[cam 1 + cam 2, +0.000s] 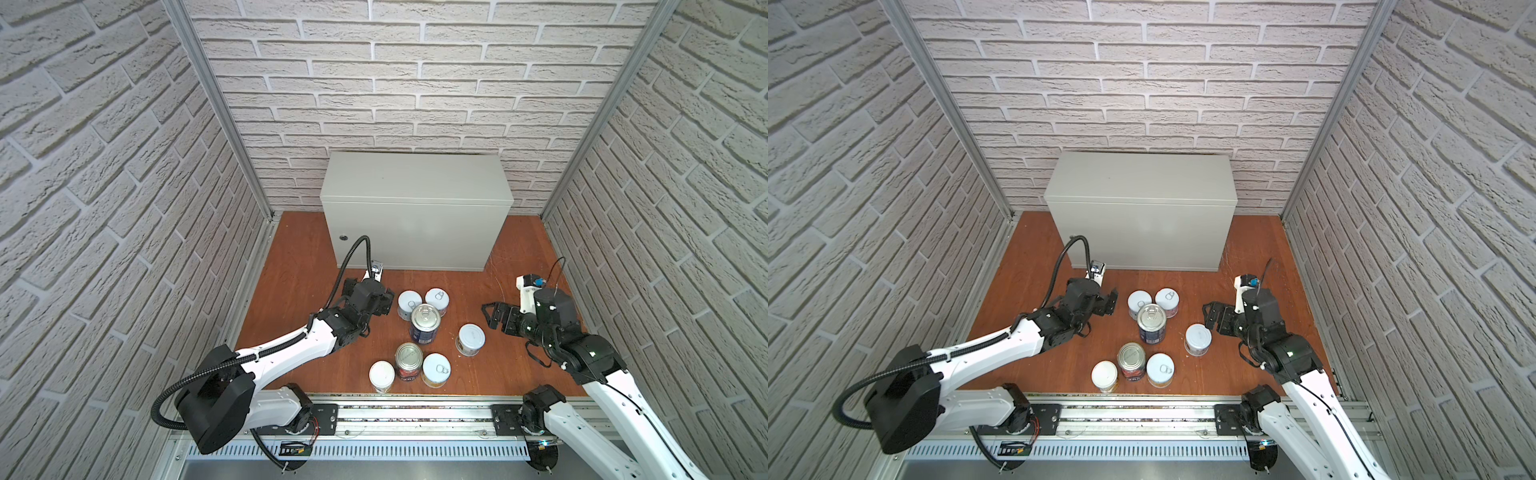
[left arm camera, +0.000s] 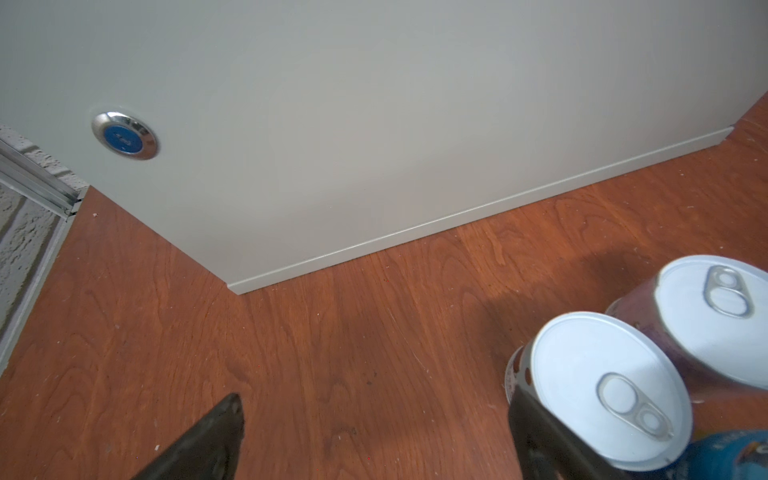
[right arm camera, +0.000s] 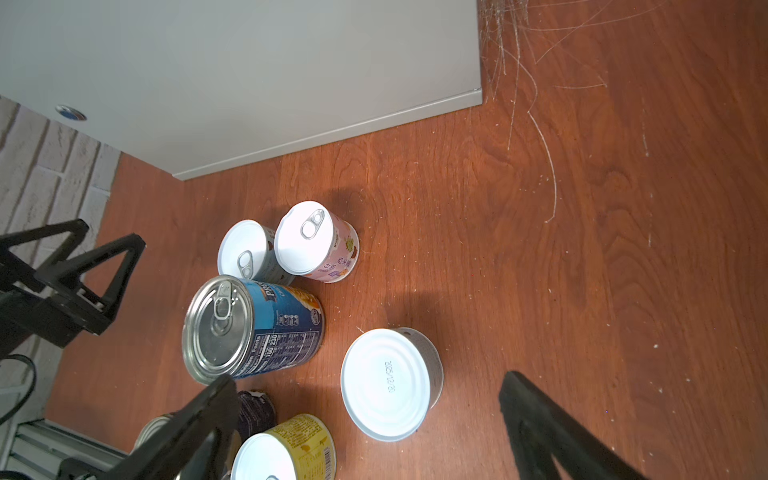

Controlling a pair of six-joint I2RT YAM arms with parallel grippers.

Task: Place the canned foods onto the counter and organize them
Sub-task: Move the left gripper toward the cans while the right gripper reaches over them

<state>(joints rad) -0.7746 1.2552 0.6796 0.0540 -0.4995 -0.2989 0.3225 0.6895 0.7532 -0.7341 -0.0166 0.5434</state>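
Reddish-brown wooden floor lies between pale brick walls. In both top views the counter, a light-grey metal box, stands at twelve o'clock against the back wall. The canned foods all stand upright on the floor at six o'clock of it. A pale blue can and a pink can stand side by side, close together, with the taller blue-label can just at their six o'clock. A lone white-lidded can sits apart at four o'clock of that one. Nearest the rail, the tomato can stands between a yellow can at eight o'clock and a second yellow can at four o'clock. The left gripper hangs at nine o'clock of the pale blue can, just beside it. The right gripper hangs at one o'clock of the lone white-lidded can, also close. The left wrist view shows the counter's front with its round lock. There the left fingers are spread wide with only floor between them, gripping nothing. One finger lies close against the pale blue can; whether they touch cannot be told. The right wrist view shows the right fingers likewise spread wide and empty. The lone white-lidded can shows between them, apart from both.
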